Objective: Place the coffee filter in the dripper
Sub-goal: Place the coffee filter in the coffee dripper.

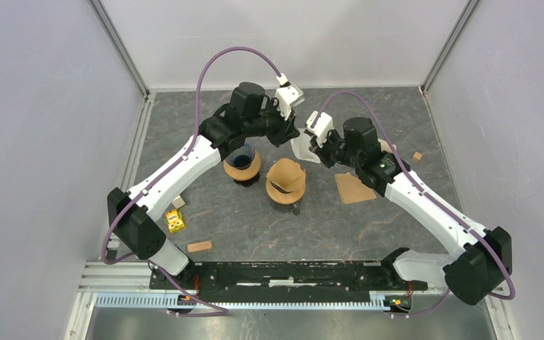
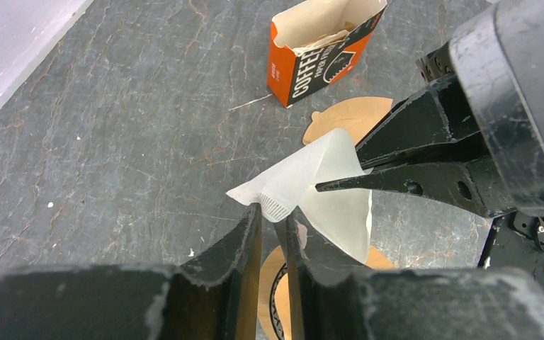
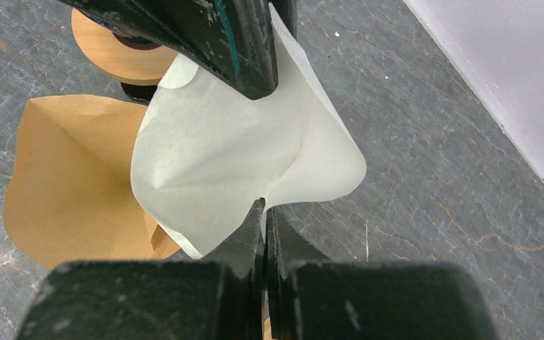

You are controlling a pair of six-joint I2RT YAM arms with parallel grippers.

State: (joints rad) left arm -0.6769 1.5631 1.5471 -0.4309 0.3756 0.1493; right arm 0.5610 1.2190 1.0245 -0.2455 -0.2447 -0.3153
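Obs. – white coffee filter [image 3: 241, 149] is off the worktop [image 1: 255, 227], held in the air behind the empty dripper [image 1: 242, 161] and to its right, not yet over it.

Left gripper [image 2: 273, 212]: jaws narrow, not yet closed on the crimped corner of the filter. Right gripper [image 3: 263, 212]: jaws narrow, pinched on the opposite edge. The paper hangs from the right gripper's hold alone.

Judgement: bringing the left gripper in for a second hold is most likely meant to pull the flat-folded paper open into a cone, since one pinch alone would leave it collapsed and unable to seat in the ribbed funnel. Holding it aloft also keeps the thin paper from dragging on the worktop.

Near the empty dripper:
- second dripper [image 1: 285, 185], just right and in front, already carries a brown filter [image 3: 64, 184], so I take the ribbed empty one as the target.
- loose brown sheet [image 1: 354, 188] lying flat, well to the right.
- orange filter box [image 2: 322, 46], open, farther off on that same side, past the held filter.

Stage: filter opening or being readied – seating not begun.

Risk: thin paper once under two opposed pinches may tear at the crimp, or slip from one side and fold shut.
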